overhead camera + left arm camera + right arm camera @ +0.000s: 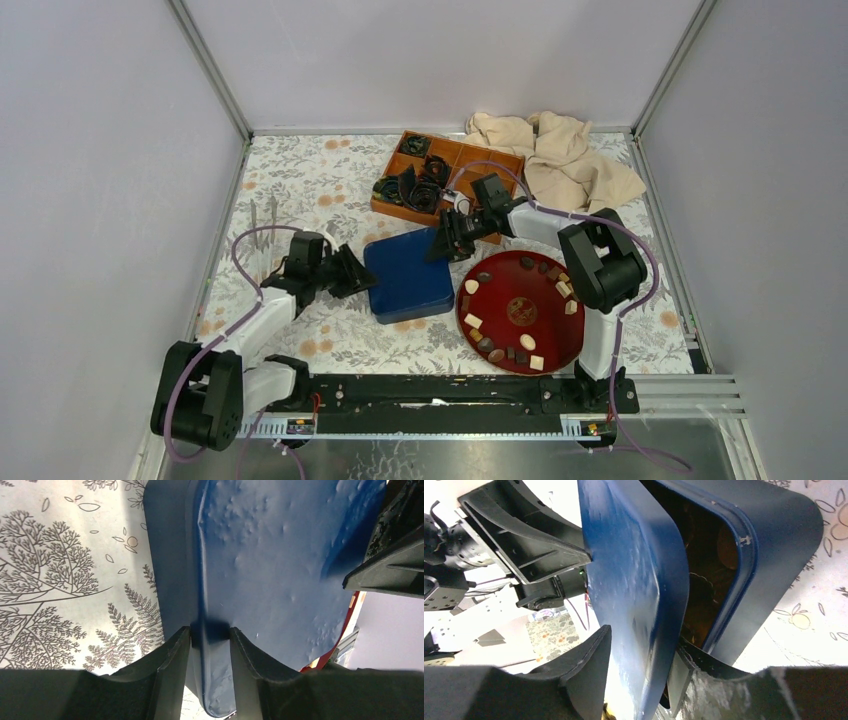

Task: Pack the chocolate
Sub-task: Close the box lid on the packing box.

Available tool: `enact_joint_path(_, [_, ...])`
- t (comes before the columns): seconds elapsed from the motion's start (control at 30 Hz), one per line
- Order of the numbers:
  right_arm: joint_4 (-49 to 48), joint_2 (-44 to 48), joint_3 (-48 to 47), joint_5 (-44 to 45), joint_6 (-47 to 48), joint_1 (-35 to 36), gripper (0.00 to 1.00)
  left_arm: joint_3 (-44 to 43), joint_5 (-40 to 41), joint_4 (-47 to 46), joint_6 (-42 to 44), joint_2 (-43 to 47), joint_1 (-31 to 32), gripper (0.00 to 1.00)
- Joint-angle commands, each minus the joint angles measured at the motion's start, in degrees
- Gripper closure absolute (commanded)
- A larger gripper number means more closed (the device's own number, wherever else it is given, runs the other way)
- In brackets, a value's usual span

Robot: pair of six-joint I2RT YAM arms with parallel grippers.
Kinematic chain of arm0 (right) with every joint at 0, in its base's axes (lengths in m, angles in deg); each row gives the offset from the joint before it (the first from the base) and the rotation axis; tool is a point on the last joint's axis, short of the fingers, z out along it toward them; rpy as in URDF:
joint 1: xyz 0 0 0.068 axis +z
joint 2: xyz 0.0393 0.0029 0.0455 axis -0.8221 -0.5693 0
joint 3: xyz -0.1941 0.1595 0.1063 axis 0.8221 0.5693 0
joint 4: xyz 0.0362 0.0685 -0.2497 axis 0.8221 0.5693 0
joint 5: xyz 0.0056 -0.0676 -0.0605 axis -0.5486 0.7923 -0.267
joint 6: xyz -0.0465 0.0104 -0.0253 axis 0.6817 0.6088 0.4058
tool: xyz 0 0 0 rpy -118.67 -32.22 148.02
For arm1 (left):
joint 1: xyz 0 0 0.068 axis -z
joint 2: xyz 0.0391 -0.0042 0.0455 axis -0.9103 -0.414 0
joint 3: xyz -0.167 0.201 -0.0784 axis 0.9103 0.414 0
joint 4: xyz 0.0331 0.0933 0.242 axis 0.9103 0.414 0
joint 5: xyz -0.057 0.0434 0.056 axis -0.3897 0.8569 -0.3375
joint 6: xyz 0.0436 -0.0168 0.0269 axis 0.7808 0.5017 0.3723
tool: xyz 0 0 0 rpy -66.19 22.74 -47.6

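Several small dark brown, mid-brown and cream chocolates [527, 342] lie round the rim of a red plate [545, 320], right of a blue box [410, 280]. My left gripper [358, 272] is shut on the box's left edge; in the left wrist view its fingers [210, 632] pinch the blue rim [270, 555]. My right gripper [443, 243] is at the box's far right corner. In the right wrist view its fingers [641, 640] straddle the lid [629, 555], one finger under it. The lid stands tilted off the base [774, 540], with a brown inside showing.
A wooden compartment tray [470, 160] with dark rolled-up strips stands behind the box. A beige cloth [560, 155] lies at the back right. Grey walls enclose the floral table [300, 190]. A metal rail runs along the near edge.
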Motion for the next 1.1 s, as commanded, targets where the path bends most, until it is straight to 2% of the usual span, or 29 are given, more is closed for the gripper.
enact_joint_path(0.0, [4.92, 1.56, -3.73, 2.34, 5.63, -0.48, 0.5, -2.2, -0.08, -2.78, 2.01, -1.11, 1.35, 0.59])
enact_joint_path(0.13, [8.88, 2.92, -5.3, 5.66, 10.21, -0.69, 0.45, -2.72, 0.46, -2.38, 2.34, -1.31, 2.03, 0.6])
enact_joint_path(0.23, [11.82, 4.15, -6.05, 7.86, 13.74, -0.89, 0.37, -3.09, 0.76, -1.94, 2.69, -1.49, 2.35, 0.6])
enact_joint_path(0.53, [15.94, 8.0, -4.53, 11.86, 21.16, -2.02, 0.35, -3.69, 0.72, -1.44, 3.72, -1.87, 2.88, 0.6])
enact_joint_path(0.57, [16.27, 8.04, -4.17, 11.92, 21.52, -1.98, 0.28, -3.8, 0.59, -1.39, 3.78, -2.02, 2.96, 0.6])
enact_joint_path(0.6, [16.43, 7.9, -3.62, 11.64, 21.58, -1.93, 0.09, -3.88, 0.47, -1.5, 3.91, -2.18, 2.95, 0.59])
enact_joint_path(0.63, [16.31, 7.49, -3.12, 11.61, 21.52, -1.82, 0.01, -3.95, 0.26, -1.47, 4.01, -2.35, 3.02, 0.59])
enact_joint_path(0.9, [14.46, 1.95, -3.97, 6.19, 19.98, 0.03, 0.0, -3.76, 0.16, -2.81, 3.7, -4.36, 4.13, 0.59])
enact_joint_path(1.07, [12.9, 1.52, -4.25, 2.74, 19.19, 1.01, 0.0, -3.4, 0.16, -3.74, 3.77, -6.0, 4.62, 0.59])
